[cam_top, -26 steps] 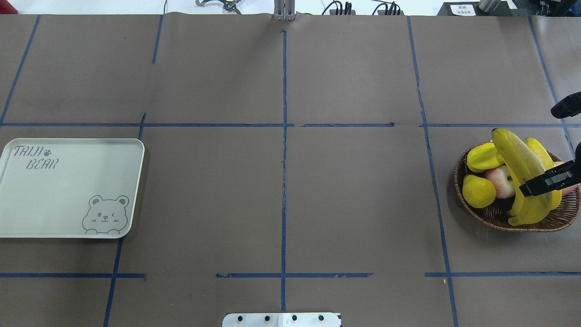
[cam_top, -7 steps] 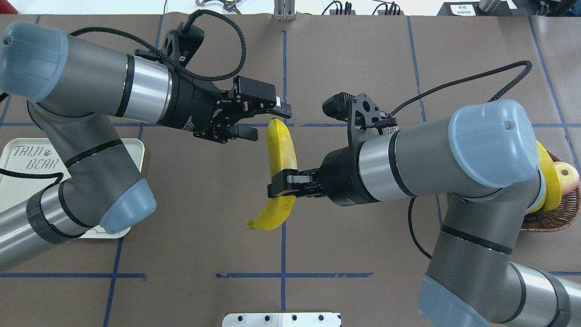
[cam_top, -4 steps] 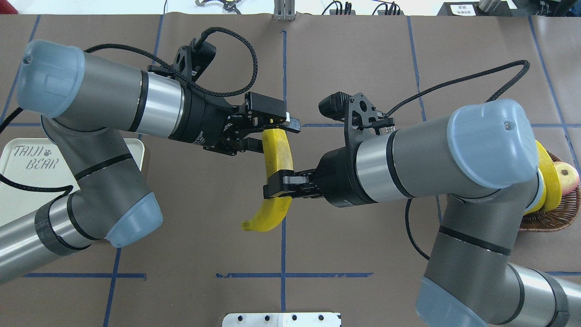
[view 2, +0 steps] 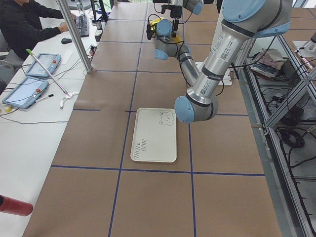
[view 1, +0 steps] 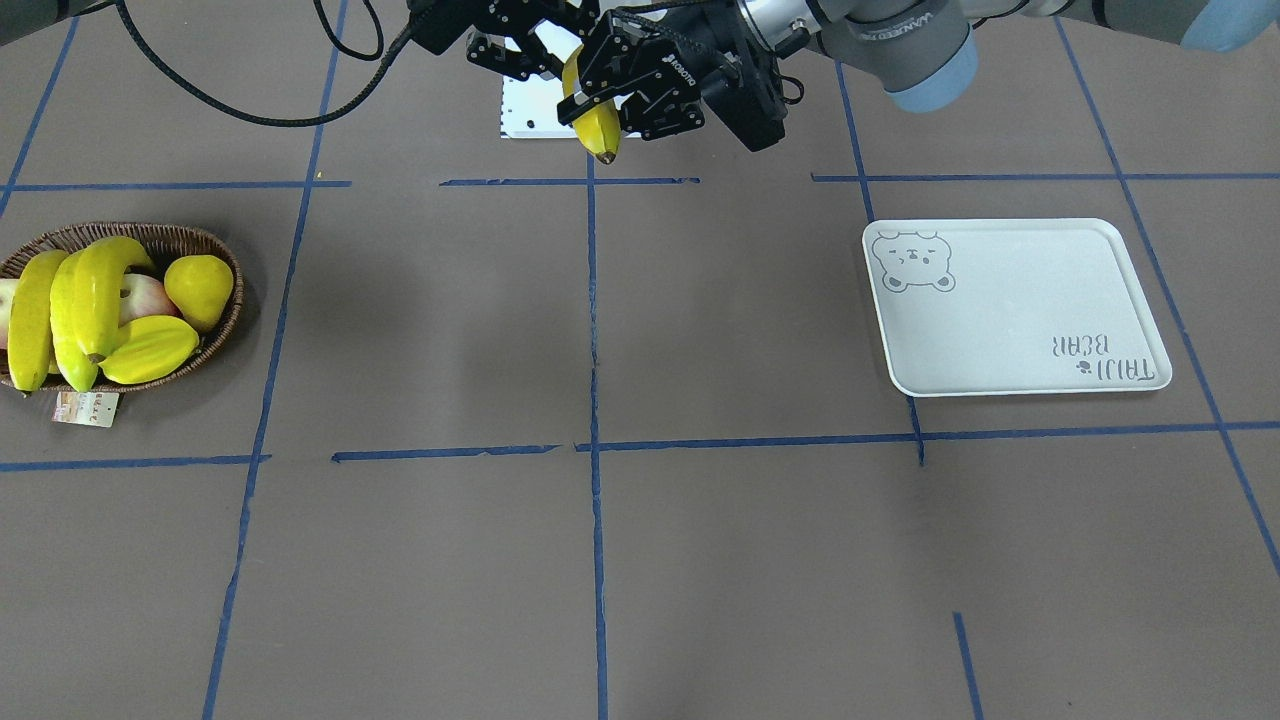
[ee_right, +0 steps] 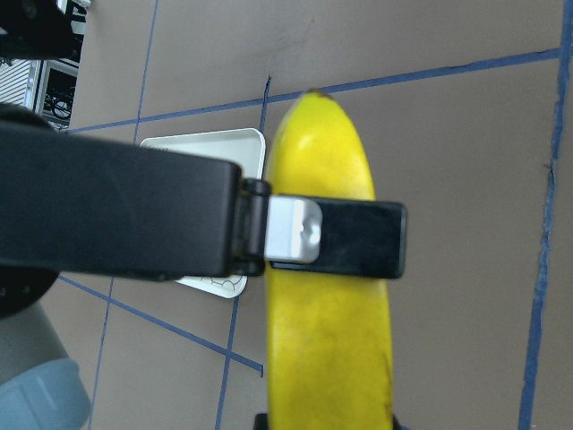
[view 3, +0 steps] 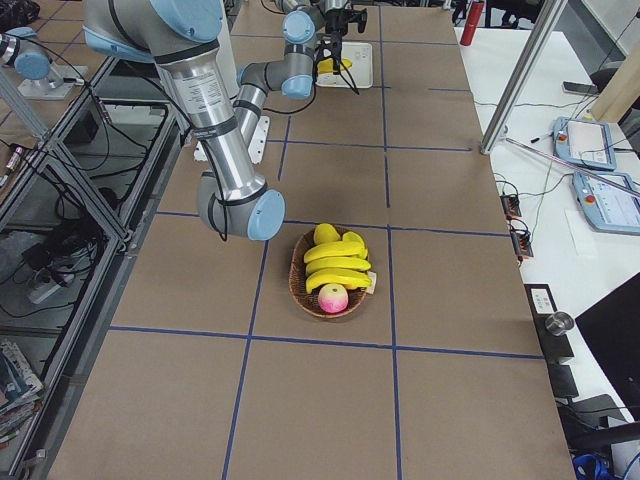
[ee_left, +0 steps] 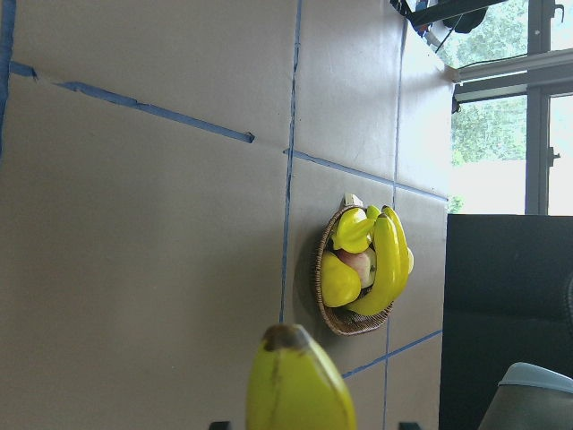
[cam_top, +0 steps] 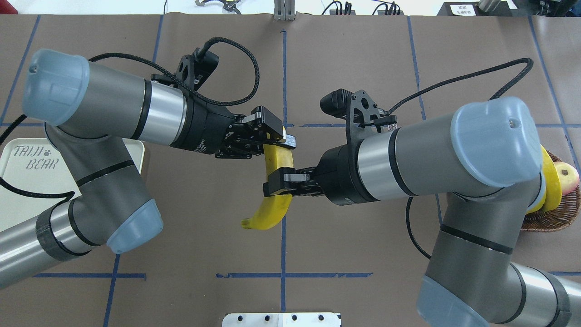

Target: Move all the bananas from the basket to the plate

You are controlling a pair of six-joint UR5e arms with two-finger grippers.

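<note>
One banana [cam_top: 271,210] hangs in mid-air over the table's middle. My right gripper [cam_top: 278,181] is shut on its middle, one finger [ee_right: 336,237] lying across it. My left gripper [cam_top: 277,145] is closing on the banana's upper end, its dark tip [ee_left: 286,339] poking out past the fingers. More bananas [view 1: 100,290] lie in the wicker basket [view 1: 215,250] at the table's right end; the right arm partly hides the basket [cam_top: 544,222] in the overhead view. The white bear plate [view 1: 1010,310] at the left end holds nothing.
The basket also holds a star fruit [view 1: 150,350], a yellow pear [view 1: 200,285] and a reddish apple [view 1: 145,295]; a paper tag [view 1: 85,408] lies beside it. The left arm's elbow [cam_top: 131,222] overhangs the plate. A person [view 2: 24,24] sits at the side desk.
The right arm carried the banana from the basket to mid-table. The left gripper, open beside its top end a second ago, has moved onto that end and is closing.
</note>
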